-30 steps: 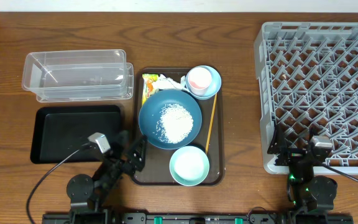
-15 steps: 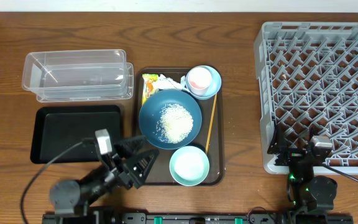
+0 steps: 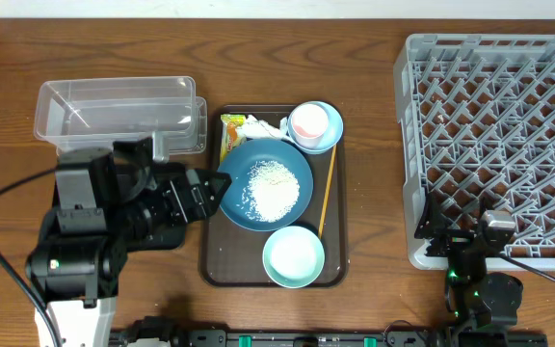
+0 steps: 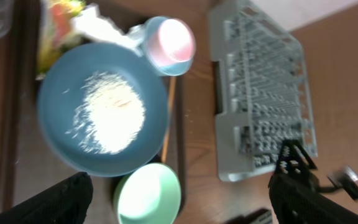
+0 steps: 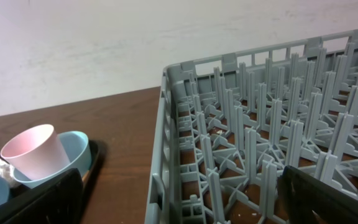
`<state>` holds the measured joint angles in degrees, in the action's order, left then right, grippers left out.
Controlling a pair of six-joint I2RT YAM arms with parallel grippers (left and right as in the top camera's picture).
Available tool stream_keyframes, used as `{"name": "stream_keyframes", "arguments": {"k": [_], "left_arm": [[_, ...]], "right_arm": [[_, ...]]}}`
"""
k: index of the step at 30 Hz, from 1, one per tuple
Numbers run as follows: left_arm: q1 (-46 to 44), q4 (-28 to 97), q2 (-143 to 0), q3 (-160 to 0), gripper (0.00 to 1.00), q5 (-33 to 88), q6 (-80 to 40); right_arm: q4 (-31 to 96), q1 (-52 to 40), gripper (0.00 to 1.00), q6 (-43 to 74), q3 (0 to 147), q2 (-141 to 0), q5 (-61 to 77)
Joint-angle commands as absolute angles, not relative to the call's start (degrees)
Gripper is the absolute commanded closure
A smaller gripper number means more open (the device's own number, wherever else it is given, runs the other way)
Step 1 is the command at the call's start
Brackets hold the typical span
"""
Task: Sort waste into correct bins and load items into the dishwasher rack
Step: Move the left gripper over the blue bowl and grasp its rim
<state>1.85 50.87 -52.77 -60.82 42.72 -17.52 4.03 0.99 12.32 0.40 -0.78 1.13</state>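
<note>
- Currently the large dark blue bowl (image 3: 295,166), loose rice (image 3: 273,188) heaped inside, sits mid brown tray (image 3: 218,265) on the desk (image 3: 374,58).
- Wrapper (image 3: 231,130) and tissue (image 3: 263,126) lie at its far rim, with the pink cup (image 3: 308,121) beside them, nested in a pale blue bowl (image 3: 332,137).
- Your left claw (image 3: 210,190) is spread wide high above the big bowl's left rim, not touching it.
- Your right claw (image 3: 454,229), fingers apart, is at the grey rack's (image 3: 499,135) near edge.

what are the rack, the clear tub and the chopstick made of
Rack: looks like moulded grey plastic, matte, with a uniform lattice and pegs. Clear tub: likely transparent plastic, glossy; the table shows through it. Chopstick: seemingly wood or bamboo, pale tan.
</note>
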Motion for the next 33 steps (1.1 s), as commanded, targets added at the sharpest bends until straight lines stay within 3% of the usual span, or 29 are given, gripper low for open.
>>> {"name": "stream_keyframes", "arguments": {"k": [1,6,10,15,23,33], "left_arm": [[-2.66,51.99,-53.54,-64.77,0.07,42.94,-13.91],[-19.31,63.0,-57.95,-71.99,0.07,16.14,-15.44],[-32.1,66.59,-65.36,-76.9,0.07,4.58,-18.72],[-39.62,60.8,-71.68,-77.01,0.07,5.15,-18.76],[-42.85,53.95,-81.12,-77.01,0.07,7.44,-20.84],[-44.6,52.88,-94.26,-76.99,0.28,7.11,-20.6]], "right_arm": [[4.27,0.95,0.01,11.51,0.3,-0.34,1.32],[4.27,0.93,0.01,11.51,0.3,-0.34,1.32],[4.27,0.95,0.01,11.51,0.3,-0.34,1.32],[4.27,0.95,0.01,11.51,0.3,-0.34,1.32],[4.27,0.95,0.01,11.51,0.3,-0.34,1.32],[4.27,0.95,0.01,11.51,0.3,-0.34,1.32]]}}
